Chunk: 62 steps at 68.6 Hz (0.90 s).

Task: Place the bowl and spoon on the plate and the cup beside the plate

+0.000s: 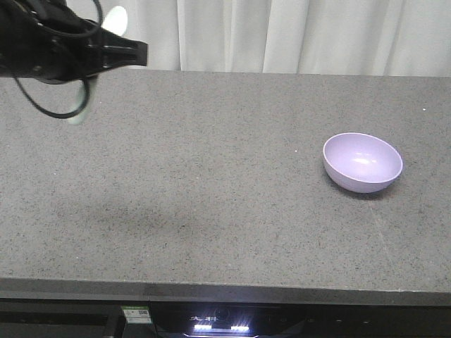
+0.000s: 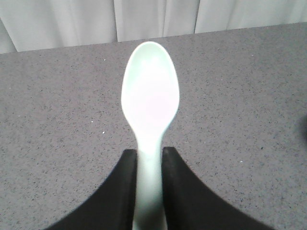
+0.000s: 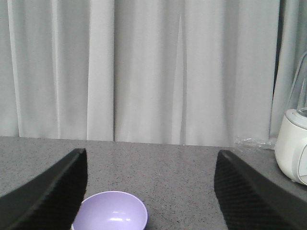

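Observation:
The lavender bowl (image 1: 363, 160) stands upright on the grey counter at the right, with nothing in it. My left gripper (image 1: 134, 53) hangs above the far left of the counter. It is shut on the handle of the pale mint spoon (image 2: 150, 98), and the scoop sticks out past the fingertips (image 2: 128, 158). In the front view the scoop (image 1: 115, 20) shows above the gripper. My right gripper (image 3: 151, 155) is open and holds nothing. It looks over the bowl (image 3: 111, 211), which lies low between its fingers, nearer the left one. The plate and the cup are out of view.
A grey speckled counter (image 1: 211, 190) runs across the view, with a white curtain (image 3: 144, 67) behind it. A white appliance (image 3: 292, 153) stands at the far right of the counter. The counter's front edge (image 1: 225, 285) is near the camera.

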Tool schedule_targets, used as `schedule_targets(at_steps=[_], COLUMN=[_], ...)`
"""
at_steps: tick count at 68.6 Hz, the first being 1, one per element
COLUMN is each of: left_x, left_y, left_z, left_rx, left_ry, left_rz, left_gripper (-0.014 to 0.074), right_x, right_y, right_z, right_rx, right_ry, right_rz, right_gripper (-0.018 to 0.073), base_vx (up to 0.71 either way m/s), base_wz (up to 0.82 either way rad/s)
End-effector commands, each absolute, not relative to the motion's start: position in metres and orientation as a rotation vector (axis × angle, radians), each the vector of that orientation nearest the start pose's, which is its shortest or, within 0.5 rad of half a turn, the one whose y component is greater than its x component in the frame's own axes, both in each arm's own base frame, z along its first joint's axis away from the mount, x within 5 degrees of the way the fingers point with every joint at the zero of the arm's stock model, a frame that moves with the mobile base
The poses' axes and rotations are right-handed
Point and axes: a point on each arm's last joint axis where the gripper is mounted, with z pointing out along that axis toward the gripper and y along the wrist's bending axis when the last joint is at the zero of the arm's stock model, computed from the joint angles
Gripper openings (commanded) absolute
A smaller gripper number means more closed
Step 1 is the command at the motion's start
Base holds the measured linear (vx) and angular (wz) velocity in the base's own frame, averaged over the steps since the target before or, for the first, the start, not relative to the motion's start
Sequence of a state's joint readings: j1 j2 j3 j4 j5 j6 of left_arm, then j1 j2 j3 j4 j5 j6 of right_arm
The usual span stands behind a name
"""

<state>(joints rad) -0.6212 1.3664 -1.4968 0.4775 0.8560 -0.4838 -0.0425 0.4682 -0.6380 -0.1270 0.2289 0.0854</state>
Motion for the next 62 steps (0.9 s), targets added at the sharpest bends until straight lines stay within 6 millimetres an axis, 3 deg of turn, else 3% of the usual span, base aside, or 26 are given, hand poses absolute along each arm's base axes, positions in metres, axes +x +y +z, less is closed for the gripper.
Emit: schedule_targets(at_steps=[1,50,62], left_x=[0.242,0.238,0.238], left_y=[-0.132,-0.126,-0.126], left_z=[0.46,0.46,0.46], left_rx=[0.281,0.266,0.266], left_ry=[1.997,2.029,2.029], left_rz=[-0.082,-0.05,-0.05], left_gripper=[-0.0008,-0.0007,-0.0007], right_x=[0.093,0.093,0.09], right_y=[-0.006,-0.006,-0.004], right_z=[0.389,0.39,0.403], right_rx=[0.009,0.024,0.009], right_ry=[1.446,1.434,1.292], right_rz=[-0.105,-0.081,-0.072], right_gripper=[0.0526,0.0526,0.0526], base_vx=[0.0,0.0,0.0], base_wz=[0.0,0.0,0.0])
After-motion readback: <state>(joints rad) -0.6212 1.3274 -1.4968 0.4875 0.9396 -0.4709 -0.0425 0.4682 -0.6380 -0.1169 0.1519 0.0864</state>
